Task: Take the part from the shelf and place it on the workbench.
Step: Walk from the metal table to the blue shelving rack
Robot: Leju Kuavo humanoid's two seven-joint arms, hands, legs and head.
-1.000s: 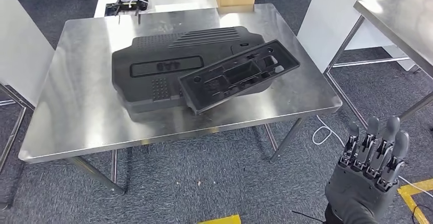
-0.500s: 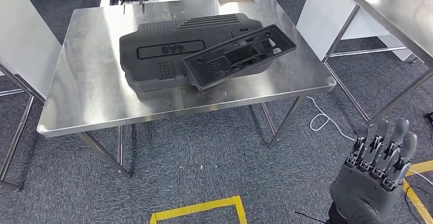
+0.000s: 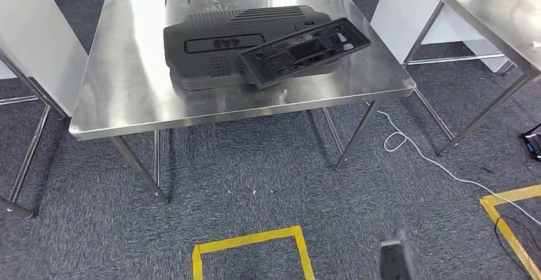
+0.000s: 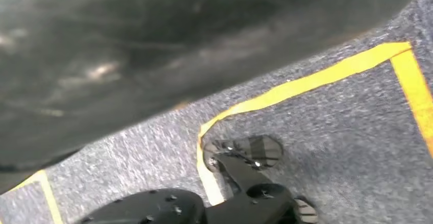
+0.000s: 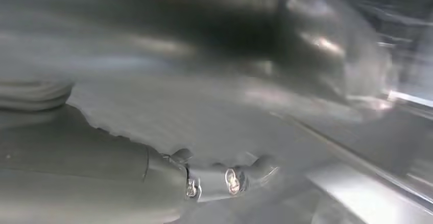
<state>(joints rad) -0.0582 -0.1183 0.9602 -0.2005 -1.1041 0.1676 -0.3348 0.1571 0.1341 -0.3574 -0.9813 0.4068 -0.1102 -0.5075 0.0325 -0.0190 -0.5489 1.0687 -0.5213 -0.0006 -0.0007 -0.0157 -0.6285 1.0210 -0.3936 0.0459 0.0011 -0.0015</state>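
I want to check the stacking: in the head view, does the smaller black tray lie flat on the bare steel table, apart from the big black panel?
No, the smaller black tray rests tilted on the big black panel, overlapping its near right part.

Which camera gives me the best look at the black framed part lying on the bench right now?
The head view: the framed part lies in full sight, resting partly on the larger black panel on the steel workbench. The left wrist view looks at carpet and yellow tape; the right wrist view is too blurred to tell.
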